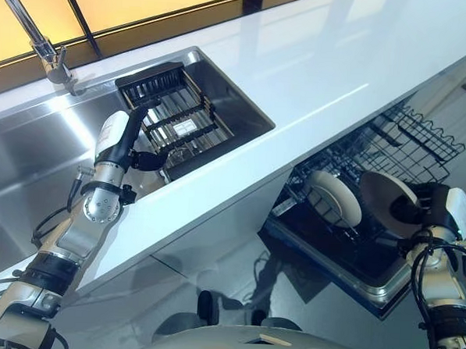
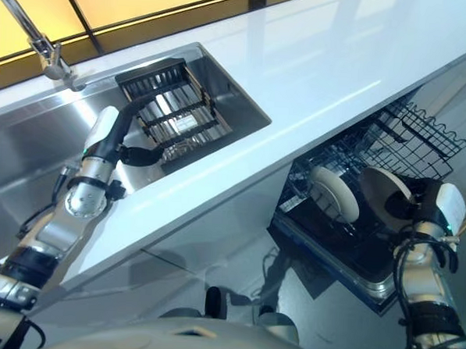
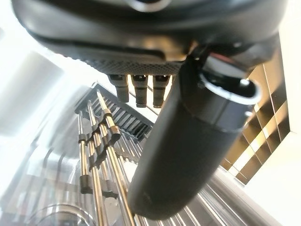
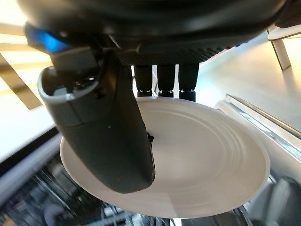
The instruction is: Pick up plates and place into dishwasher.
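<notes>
Below me, the white counter (image 1: 316, 77) runs across the scene, with the steel sink (image 1: 31, 156) set into it on my left and the open dishwasher rack (image 1: 390, 151) under its edge on my right. A dark drying rack (image 1: 177, 121) sits in the sink basin. One white plate (image 1: 333, 197) already stands upright in the dishwasher rack. Just beside it, my right hand (image 1: 427, 204) holds a second plate (image 4: 202, 160) over the rack, thumb pressed on its upper face and fingers curled behind its rim. My left hand (image 1: 152, 158) reaches into the sink at the drying rack's near edge, fingers (image 3: 141, 84) spread open by the bars, gripping nothing I can see.
</notes>
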Motion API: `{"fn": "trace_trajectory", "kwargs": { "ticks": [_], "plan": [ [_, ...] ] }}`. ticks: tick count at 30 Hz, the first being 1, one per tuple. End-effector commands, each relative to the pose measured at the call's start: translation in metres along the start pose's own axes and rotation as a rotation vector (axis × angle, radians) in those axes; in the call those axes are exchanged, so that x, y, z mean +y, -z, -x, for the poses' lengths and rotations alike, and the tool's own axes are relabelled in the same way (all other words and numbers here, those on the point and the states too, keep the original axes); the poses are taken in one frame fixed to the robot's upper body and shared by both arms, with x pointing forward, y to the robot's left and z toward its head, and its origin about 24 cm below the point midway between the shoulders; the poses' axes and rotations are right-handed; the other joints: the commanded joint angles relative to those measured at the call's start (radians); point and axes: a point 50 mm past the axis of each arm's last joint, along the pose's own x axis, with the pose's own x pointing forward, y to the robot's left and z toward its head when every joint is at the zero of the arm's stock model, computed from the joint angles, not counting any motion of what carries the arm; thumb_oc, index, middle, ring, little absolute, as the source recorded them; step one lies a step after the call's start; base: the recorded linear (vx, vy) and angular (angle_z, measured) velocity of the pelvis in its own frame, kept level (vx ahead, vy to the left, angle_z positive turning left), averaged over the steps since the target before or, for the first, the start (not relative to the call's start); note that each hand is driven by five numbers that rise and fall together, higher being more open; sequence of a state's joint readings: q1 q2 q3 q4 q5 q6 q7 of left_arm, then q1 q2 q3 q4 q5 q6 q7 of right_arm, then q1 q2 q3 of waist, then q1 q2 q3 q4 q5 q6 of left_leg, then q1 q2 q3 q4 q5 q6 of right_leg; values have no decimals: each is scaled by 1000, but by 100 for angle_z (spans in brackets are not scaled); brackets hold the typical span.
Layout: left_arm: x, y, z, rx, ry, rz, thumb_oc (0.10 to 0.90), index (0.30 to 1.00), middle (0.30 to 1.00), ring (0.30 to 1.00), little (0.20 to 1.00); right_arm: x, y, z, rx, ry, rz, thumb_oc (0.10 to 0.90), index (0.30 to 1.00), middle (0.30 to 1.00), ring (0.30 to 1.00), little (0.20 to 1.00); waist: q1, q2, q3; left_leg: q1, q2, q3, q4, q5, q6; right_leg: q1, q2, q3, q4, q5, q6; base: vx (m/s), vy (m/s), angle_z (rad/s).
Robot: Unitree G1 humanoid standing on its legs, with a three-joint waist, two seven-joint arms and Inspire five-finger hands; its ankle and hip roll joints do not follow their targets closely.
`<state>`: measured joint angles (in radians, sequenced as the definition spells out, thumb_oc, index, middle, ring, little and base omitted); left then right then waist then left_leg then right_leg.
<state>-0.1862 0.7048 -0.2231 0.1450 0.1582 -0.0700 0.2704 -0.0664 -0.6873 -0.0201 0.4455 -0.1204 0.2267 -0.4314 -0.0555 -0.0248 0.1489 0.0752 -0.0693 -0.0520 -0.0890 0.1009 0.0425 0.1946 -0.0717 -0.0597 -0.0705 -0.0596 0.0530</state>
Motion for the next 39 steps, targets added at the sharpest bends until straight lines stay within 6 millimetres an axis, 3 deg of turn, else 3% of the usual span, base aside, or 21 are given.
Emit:
{"fn": "trace_trajectory", "kwargs": {
  "ticks": [1, 16, 23, 30, 35, 39],
  "plan": [
    [8, -28, -13, -153, -45, 18, 800, 900, 900, 900, 900, -63, -54, -35, -170, 220, 46, 100, 300, 300, 300, 200, 75, -7, -54, 38, -5, -1, 2, -93, -2, -119, 38, -32, 82, 84, 27, 95, -43, 15],
    [8, -36, -11, -200, 10, 30, 800, 900, 900, 900, 900, -93, -74, -50, -117, 371, 92, 100, 300, 300, 300, 200, 119, -8, -20, 41, -1, -40, 2, -89, -1, -112, 51, -52, 97, 68, 11, 82, -56, 6],
    [12, -31, -8, -192, 19, 26, 800, 900, 900, 900, 900, -102, -69, -53, -99, 369, 163, 100, 300, 300, 300, 200, 117, -6, -7, 39, 5, -43, 3, -85, -5, -113, 57, -51, 103, 61, 7, 51, -49, 0],
    [14, -33, -8, -205, 21, 21, 800, 900, 900, 900, 900, -91, -50, -52, -25, 293, 234, 100, 300, 300, 300, 200, 114, -1, 11, 30, 10, -49, 9, -79, -10, -119, 60, -48, 110, 58, 4, 29, -44, 2],
    [13, -38, -11, -225, 15, 23, 800, 900, 900, 900, 900, -71, -36, -52, 27, 180, 299, 100, 300, 300, 300, 200, 117, 4, 34, 16, 13, -58, 13, -72, -15, -129, 63, -45, 108, 62, 1, -13, -41, 2],
    [12, -43, -12, -245, 10, 26, 800, 900, 900, 900, 900, -59, -35, -51, 23, 136, 317, 100, 300, 300, 300, 200, 120, 5, 50, 3, 14, -65, 17, -67, -17, -135, 65, -43, 103, 67, -3, -23, -31, 5]
  ]
}}
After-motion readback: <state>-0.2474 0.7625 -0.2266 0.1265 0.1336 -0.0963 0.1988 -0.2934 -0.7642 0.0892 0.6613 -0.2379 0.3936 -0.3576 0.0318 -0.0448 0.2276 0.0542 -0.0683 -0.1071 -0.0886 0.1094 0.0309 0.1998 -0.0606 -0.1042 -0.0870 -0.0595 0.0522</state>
